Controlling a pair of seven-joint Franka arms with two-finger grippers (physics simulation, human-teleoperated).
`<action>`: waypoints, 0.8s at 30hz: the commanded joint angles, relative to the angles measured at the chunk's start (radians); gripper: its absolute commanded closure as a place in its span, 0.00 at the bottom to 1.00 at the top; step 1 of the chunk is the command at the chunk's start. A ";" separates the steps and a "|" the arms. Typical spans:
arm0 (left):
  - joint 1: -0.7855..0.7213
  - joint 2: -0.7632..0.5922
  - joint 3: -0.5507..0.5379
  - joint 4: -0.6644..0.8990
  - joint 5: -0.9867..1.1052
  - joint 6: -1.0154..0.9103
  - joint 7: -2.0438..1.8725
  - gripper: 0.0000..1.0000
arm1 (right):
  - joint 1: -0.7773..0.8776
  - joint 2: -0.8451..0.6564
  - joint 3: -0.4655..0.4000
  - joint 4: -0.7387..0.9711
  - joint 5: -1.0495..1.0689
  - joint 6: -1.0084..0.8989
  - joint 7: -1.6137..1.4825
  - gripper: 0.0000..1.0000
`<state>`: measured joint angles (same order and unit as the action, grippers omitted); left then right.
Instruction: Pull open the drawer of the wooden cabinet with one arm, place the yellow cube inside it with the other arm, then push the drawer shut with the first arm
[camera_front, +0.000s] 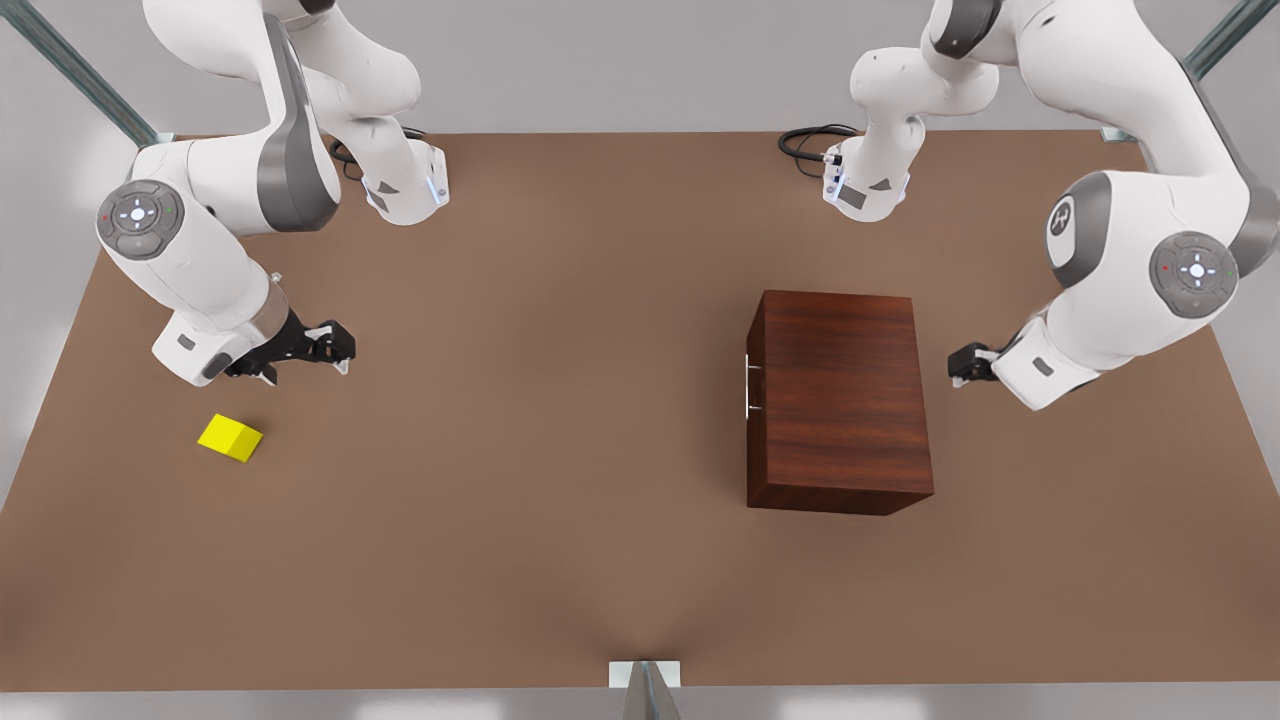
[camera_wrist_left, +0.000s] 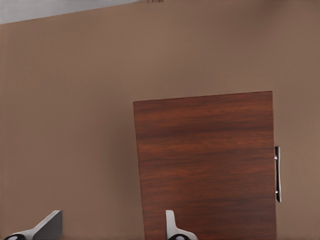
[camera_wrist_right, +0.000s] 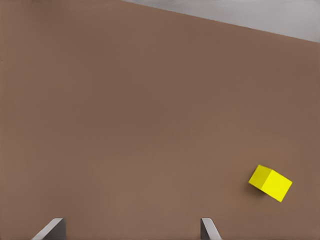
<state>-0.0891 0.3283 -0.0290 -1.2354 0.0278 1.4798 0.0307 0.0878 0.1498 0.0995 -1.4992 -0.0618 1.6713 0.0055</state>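
The wooden cabinet (camera_front: 840, 395) stands on the table toward the front view's right. Its drawer is shut flush, and the silver bar handle (camera_front: 748, 388) faces the front view's left. My left gripper (camera_front: 958, 365) hovers open just off the cabinet's far side from the handle. In the left wrist view the cabinet (camera_wrist_left: 205, 165) and handle (camera_wrist_left: 277, 174) lie beyond the left gripper (camera_wrist_left: 112, 232). The yellow cube (camera_front: 230, 438) rests on the table at the front view's left. My right gripper (camera_front: 345, 350) hangs open above and beside it. The cube (camera_wrist_right: 270, 183) sits off to one side of the right gripper (camera_wrist_right: 131, 231).
The brown table (camera_front: 560, 520) has wide bare room between cube and cabinet. Both arm bases (camera_front: 405, 185) (camera_front: 865, 185) and a black cable (camera_front: 810, 140) sit along the back edge. A metal bracket (camera_front: 645, 680) stands at the front edge.
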 joint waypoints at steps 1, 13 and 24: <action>-0.004 0.000 0.000 0.001 0.006 0.016 0.003 0.00 | 0.000 -0.001 0.000 0.001 0.002 0.010 -0.001 0.00; -0.506 0.212 -0.048 0.025 0.029 0.125 -0.963 0.00 | 0.000 -0.001 0.002 0.001 0.002 0.010 -0.001 0.00; -0.552 0.288 -0.042 -0.041 0.146 0.163 -1.025 0.10 | 0.001 -0.001 0.002 0.001 0.002 0.010 0.001 0.00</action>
<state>-0.6402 0.6133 -0.0705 -1.2764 0.1543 1.6262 -0.5696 0.0889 0.1498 0.1011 -1.4993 -0.0605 1.6814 0.0061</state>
